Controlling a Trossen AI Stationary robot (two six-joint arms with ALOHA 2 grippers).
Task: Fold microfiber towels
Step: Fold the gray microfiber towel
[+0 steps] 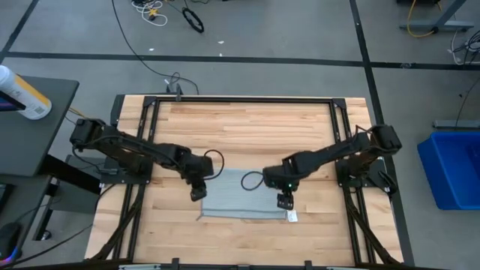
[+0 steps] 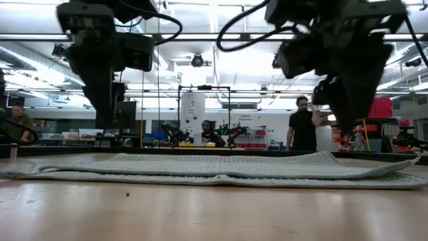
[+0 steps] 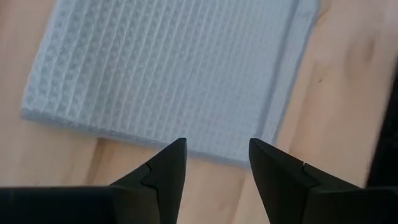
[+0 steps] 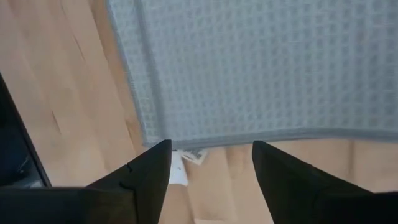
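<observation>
Both grippers, left gripper (image 3: 212,163) and right gripper (image 4: 211,163), hover with jaws apart just above the towel (image 1: 244,196); lower squarely onto its edge corners.

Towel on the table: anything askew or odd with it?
Nothing serious. The towel lies flat and folded on the wooden table. Its edges aren't quite aligned: a bottom layer pokes out at one near corner, and the white tag sticks out at the other. Both grippers hover open above it.

Bare table (image 1: 247,127) lies free around the flat towel (image 1: 240,196), beneath both raised pincers.
</observation>
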